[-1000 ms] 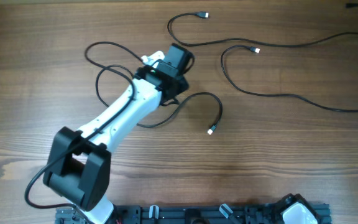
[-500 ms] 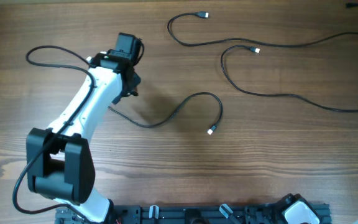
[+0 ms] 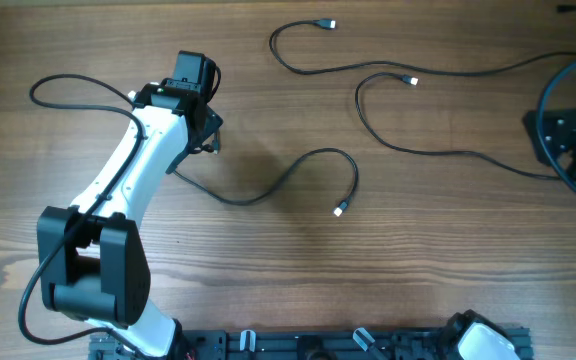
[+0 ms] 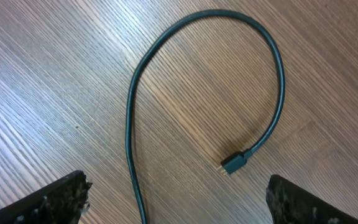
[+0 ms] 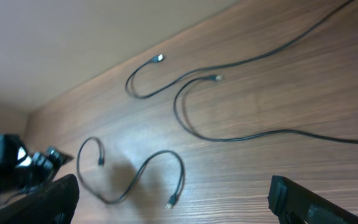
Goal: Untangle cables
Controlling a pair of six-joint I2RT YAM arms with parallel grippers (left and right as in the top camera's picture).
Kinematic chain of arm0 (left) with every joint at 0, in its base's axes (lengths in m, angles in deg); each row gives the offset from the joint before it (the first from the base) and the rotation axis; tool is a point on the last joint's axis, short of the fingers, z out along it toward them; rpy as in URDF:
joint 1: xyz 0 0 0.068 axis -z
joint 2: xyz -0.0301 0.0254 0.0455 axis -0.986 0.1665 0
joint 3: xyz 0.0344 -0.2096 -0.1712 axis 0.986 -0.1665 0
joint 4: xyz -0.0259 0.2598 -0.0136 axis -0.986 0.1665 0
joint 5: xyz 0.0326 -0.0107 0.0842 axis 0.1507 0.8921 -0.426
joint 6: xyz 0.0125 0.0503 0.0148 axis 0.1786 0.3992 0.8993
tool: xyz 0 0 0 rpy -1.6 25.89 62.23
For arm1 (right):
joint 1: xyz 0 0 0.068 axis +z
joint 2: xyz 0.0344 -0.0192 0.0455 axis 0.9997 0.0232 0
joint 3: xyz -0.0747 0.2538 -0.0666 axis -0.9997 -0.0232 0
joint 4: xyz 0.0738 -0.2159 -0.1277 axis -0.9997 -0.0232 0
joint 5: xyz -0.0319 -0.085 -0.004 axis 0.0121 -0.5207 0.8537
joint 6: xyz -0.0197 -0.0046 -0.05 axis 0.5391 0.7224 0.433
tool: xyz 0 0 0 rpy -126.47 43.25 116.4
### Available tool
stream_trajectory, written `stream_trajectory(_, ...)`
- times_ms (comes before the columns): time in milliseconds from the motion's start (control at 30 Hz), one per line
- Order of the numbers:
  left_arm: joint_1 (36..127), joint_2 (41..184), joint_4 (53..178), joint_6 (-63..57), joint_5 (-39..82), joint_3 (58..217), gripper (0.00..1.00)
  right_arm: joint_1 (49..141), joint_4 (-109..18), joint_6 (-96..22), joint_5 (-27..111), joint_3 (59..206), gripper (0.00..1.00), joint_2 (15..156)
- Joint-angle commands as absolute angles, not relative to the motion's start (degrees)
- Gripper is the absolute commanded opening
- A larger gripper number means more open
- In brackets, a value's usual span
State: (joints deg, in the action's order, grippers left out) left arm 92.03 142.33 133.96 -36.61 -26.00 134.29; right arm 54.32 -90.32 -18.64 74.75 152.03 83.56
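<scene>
Three thin black cables lie apart on the wooden table. One (image 3: 298,68) runs along the back, with a plug at the top centre. A second (image 3: 438,152) curves toward the right edge. The third (image 3: 268,190) snakes from its plug at the centre to under my left gripper (image 3: 200,110). In the left wrist view this cable (image 4: 166,37) makes a loop ending in a plug (image 4: 232,165) and passes between my open left fingers (image 4: 179,199) without being touched. My right gripper (image 3: 573,140) is open (image 5: 173,199), high above the table's right side, with all three cables ahead of it.
A thicker black wire (image 3: 68,82) loops off the left arm (image 3: 133,170) to the left. The arm bases and a black rail (image 3: 318,345) line the front edge. The right wrist view shows the left gripper (image 5: 8,168) at far left.
My left arm has swung left, away from the table's middle, its wire loop following. The third cable still lies as it did. My right arm has come into the overhead view at the right edge.
</scene>
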Motion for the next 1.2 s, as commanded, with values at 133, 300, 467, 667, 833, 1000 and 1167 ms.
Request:
stream_trajectory(133,91.64,141.06,134.05,-36.28,-28.49,134.01,0.98,63.94,-89.44,-17.48,75.78,152.08,1.0,90.12)
stream_trajectory(300,91.64,141.06,134.05,-36.26,-31.02,134.01,0.96,69.71,-88.33,-17.5,75.76,152.08,1.0,96.06)
stream_trajectory(467,91.64,141.06,134.2,-33.11,-32.55,134.01,0.93,75.46,-83.85,-22.66,71.83,152.08,1.0,101.55)
stream_trajectory(667,91.64,141.06,134.49,-31.1,-32.55,134.01,0.94,83.02,-79.13,-29.5,67.15,152.08,1.0,107.32)
stream_trajectory(833,91.64,141.06,134.47,-31.1,-32.55,134.01,0.97,90.06,-77.25,-32.23,63.91,152.08,1.0,113.46)
stream_trajectory(1000,91.64,141.06,134.51,-31.1,-32.51,134.01,0.98,97.54,-76.4,-26.88,61.68,152.08,1.0,120.45)
stream_trajectory(1167,91.64,141.08,134.49,-31.12,-32.4,134.01,0.99,100.16,-77.42,-30.07,57.51,152.08,1.0,125.28)
